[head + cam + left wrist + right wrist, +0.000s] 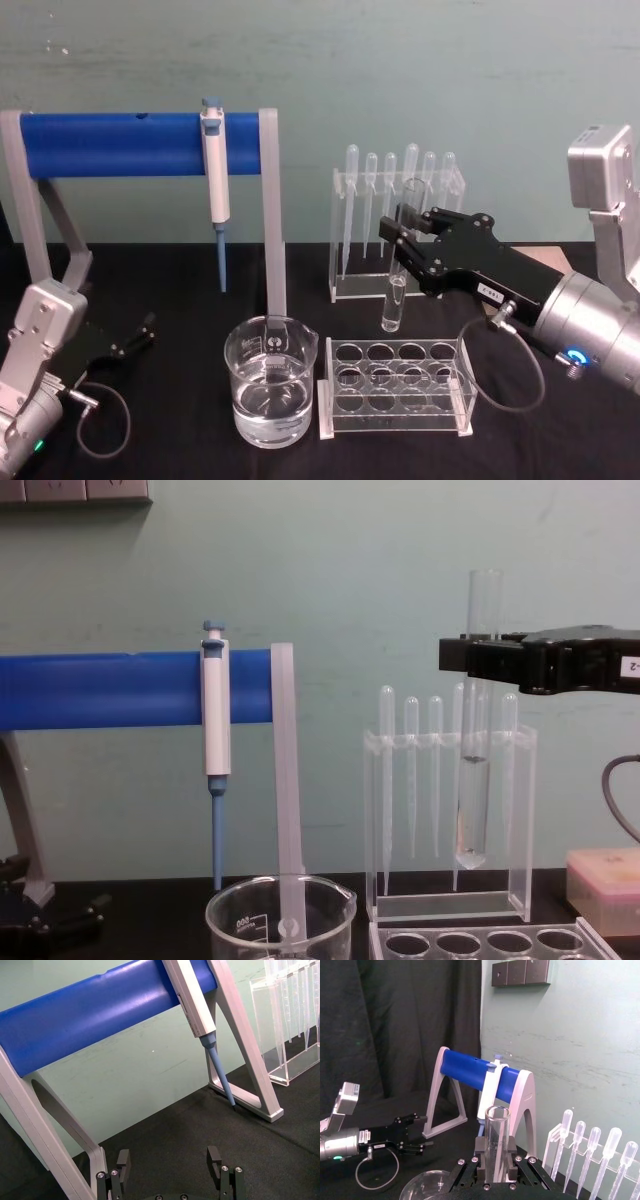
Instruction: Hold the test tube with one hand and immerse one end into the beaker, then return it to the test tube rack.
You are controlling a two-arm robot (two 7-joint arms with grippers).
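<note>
My right gripper [408, 245] is shut on the test tube [393, 300], a clear glass tube held upright in the air with its round end down. In the chest view the test tube [472, 800] hangs from the right gripper [470, 660] above the table, over the acrylic rack and to the right of the beaker [280, 920]. The beaker [270, 385] stands at front centre, partly filled with clear liquid. The right wrist view shows the tube's open rim [497, 1112] above the fingers [481, 1147]. My left gripper [145, 330] rests open and empty at the left; its fingers [122, 1160] stand apart.
A grey stand with a blue bar [110, 145] carries a blue-and-white pipettor [215, 170] behind the beaker. A clear rack of plastic pipettes [400, 215] stands at the back. An acrylic rack with round holes [395, 385] lies right of the beaker. A pink box [600, 875] sits far right.
</note>
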